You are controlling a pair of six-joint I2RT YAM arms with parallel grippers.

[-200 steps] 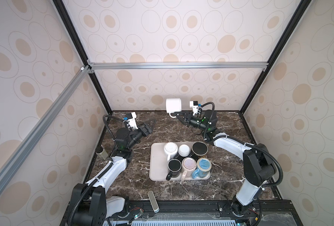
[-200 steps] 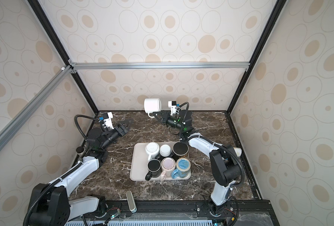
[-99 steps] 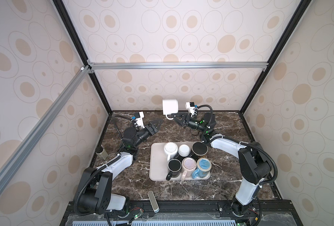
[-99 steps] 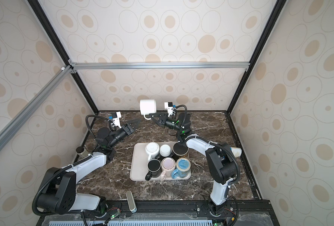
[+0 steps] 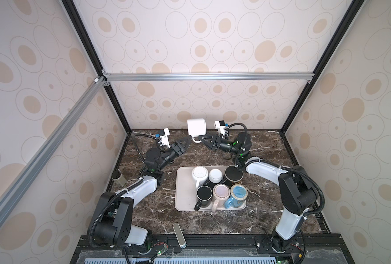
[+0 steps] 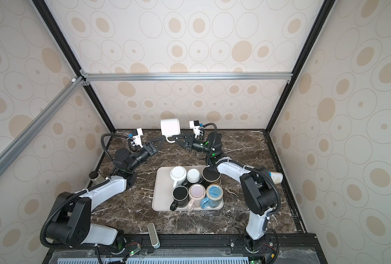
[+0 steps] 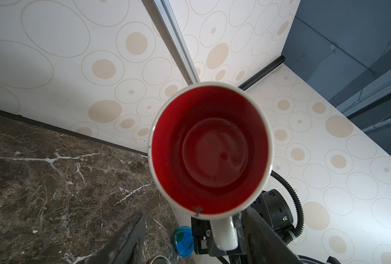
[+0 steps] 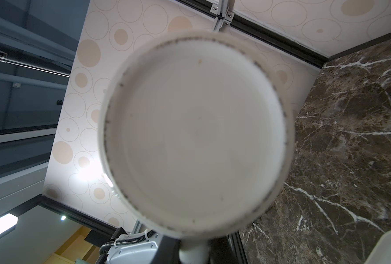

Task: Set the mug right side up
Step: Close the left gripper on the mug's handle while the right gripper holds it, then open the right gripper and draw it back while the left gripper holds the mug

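Observation:
The mug (image 5: pixel 197 126) (image 6: pixel 170 127), white with a red inside (image 7: pixel 210 150), hangs on its side above the back of the table. Its mouth faces my left arm and its flat white base (image 8: pixel 196 132) faces my right wrist. My right gripper (image 5: pixel 200 138) (image 6: pixel 177 137) (image 8: pixel 193 251) is shut on the mug's handle (image 7: pixel 224 233). My left gripper (image 5: pixel 187 142) (image 6: pixel 161 139) (image 7: pixel 194 211) is open just left of the mug and slightly lower. In the left wrist view the handle sits between its fingers, close to one finger (image 7: pixel 258 235); I cannot tell if they touch.
A beige tray (image 5: pixel 181 201) (image 6: pixel 159 201) in the middle of the table holds several mugs. A grey bar (image 5: pixel 178 232) lies at the front edge. A small capped jar (image 5: pixel 119 178) stands at the left wall, and a paper cup (image 6: pixel 275 177) lies at the right.
My left gripper has come up and rightward to the mug, with its jaws narrowing. My right gripper has carried the mug a little to the left.

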